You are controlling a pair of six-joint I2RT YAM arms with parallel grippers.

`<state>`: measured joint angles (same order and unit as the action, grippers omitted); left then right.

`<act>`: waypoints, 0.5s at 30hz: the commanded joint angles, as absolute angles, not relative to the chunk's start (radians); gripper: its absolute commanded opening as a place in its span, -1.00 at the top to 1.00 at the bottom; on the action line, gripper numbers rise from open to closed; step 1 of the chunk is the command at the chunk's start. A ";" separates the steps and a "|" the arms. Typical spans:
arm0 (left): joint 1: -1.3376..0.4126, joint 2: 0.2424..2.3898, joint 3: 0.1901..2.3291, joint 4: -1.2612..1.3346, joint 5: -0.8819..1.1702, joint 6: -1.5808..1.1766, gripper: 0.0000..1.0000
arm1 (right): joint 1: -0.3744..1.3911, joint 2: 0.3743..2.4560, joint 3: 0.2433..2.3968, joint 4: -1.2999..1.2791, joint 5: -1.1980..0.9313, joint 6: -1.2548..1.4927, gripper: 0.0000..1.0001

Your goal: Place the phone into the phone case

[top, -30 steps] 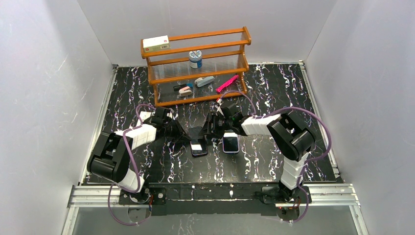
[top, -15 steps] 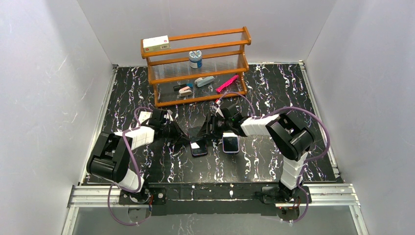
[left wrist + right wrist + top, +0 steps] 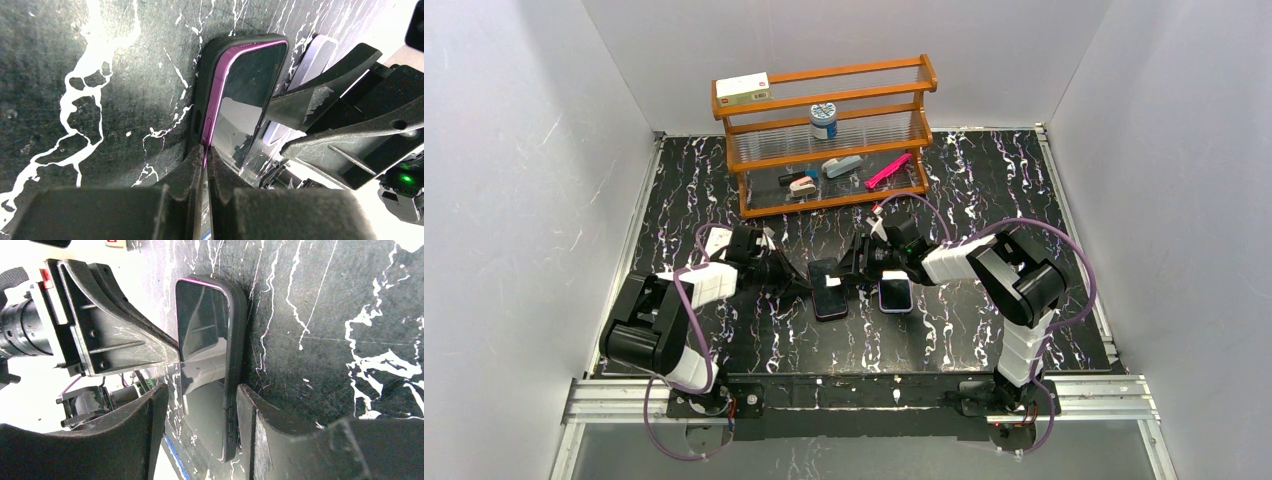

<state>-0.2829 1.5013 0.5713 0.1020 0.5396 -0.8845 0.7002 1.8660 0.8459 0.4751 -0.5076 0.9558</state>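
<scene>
Operator: Phone, which way from the hands?
Spotter: Flat, between the two grippers, in the black case. Long axes parallel, phone in the case.
Operator: Grips?
Spotter: Right half open, straddling the case, gripping nothing. Left pinched shut at the phone's purple-rimmed edge. Both are near, I'd judge.

Above the aluminium rail, the left arm and the right arm share one build: bulky black cylindrical joint housings joined by white ribbed link covers. A lavender cable runs from each black base plate on the rail along the links. Farthest from the rail, the fingers are matte black plastic wedges, ribbed inside, with edges scuffed whitish
</scene>
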 commanded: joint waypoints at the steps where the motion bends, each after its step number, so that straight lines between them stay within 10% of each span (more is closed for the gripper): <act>1: -0.307 1.502 0.533 0.044 0.551 -0.881 0.94 | 0.738 1.846 0.851 0.679 -0.680 1.034 -0.16; 15: -0.303 1.480 0.497 0.137 0.624 -0.942 0.96 | 0.727 1.829 0.799 0.798 -0.697 1.091 -0.05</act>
<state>-0.2760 1.4700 0.5301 0.1257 0.5461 -0.9108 0.6792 1.8660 0.7975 0.6304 -0.5789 1.0332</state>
